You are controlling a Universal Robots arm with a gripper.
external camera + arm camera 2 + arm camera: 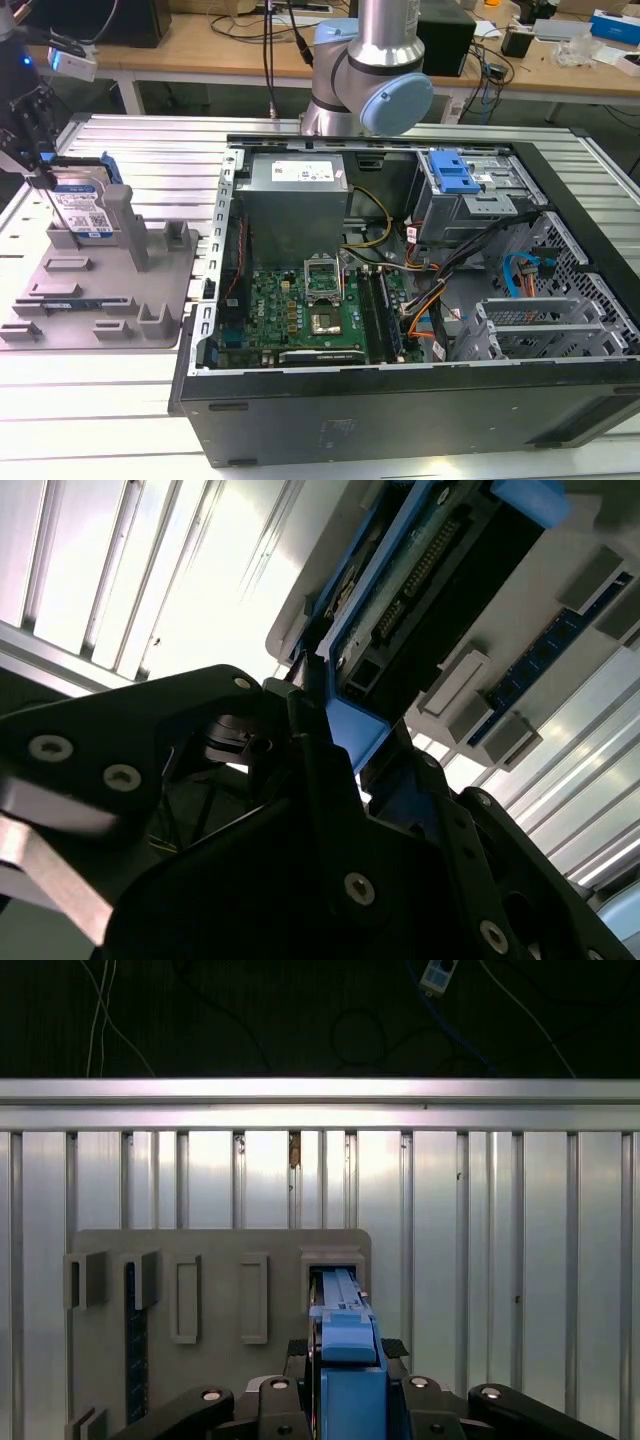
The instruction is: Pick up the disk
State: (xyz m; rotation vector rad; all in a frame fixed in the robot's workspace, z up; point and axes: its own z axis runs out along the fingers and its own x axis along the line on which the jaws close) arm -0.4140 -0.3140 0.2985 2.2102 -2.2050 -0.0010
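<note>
The disk stands on edge in the grey holder at the exterior view's left, its label facing the camera and its blue frame along the top and sides. My gripper reaches down onto its upper left corner. In the first wrist view the disk's blue frame runs between the two black fingers, and the gripper is shut on it, above the grey holder. The second wrist view shows the disk's underside with its connector, and the gripper clamped on the blue edge.
An open computer case lies to the holder's right, with the motherboard, cables and a blue caddy inside. The arm's base rises behind the case. Upright grey posts stand close beside the disk. The table top is ribbed aluminium.
</note>
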